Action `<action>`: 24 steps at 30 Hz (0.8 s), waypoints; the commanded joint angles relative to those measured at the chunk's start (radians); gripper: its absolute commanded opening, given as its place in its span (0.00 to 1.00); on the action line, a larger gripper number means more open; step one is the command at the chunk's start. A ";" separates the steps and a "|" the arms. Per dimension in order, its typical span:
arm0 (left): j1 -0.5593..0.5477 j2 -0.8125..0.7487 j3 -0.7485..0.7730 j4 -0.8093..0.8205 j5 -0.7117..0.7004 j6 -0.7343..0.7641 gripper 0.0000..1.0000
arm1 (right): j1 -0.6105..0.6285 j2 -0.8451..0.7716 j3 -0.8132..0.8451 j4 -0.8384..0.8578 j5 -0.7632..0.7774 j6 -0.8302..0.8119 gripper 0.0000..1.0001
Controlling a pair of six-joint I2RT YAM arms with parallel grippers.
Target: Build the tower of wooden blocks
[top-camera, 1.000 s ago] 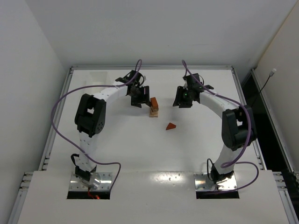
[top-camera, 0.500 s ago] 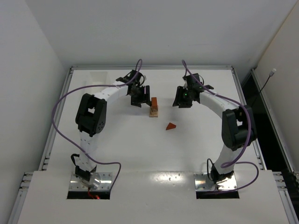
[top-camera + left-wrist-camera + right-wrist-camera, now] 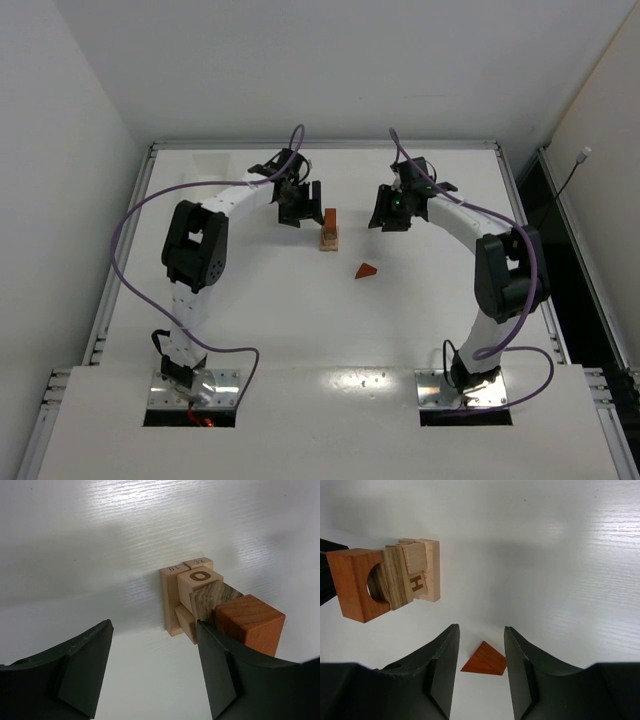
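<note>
The tower (image 3: 329,230) stands mid-table, a narrow column of tan blocks with a reddish-brown block on top. In the left wrist view the tower (image 3: 210,600) shows just beyond my right finger (image 3: 222,675). My left gripper (image 3: 298,205) is open and empty, just left of the tower; its jaws (image 3: 154,625) hold nothing. A loose reddish-brown wedge (image 3: 366,270) lies on the table to the right and nearer me. My right gripper (image 3: 390,212) is open and empty above the table, and the wedge (image 3: 485,660) shows between its fingers (image 3: 481,628). The tower (image 3: 395,580) is to its left.
A white tray (image 3: 208,163) sits at the far left corner. Raised rails edge the table (image 3: 250,320) on the left, far and right sides. Purple cables loop off both arms.
My left gripper has shifted slightly toward the far side, away from the tower. The tower's top block has been turned straight; the wedge and the right arm have not moved.
</note>
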 commanded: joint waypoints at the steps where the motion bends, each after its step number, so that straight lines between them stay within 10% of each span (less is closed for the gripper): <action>1: -0.009 0.013 0.033 0.015 -0.006 -0.006 0.64 | -0.004 -0.028 0.002 0.031 -0.014 -0.002 0.38; 24: -0.009 -0.047 -0.003 -0.025 -0.165 -0.028 0.64 | -0.004 -0.029 0.002 0.031 -0.014 -0.014 0.38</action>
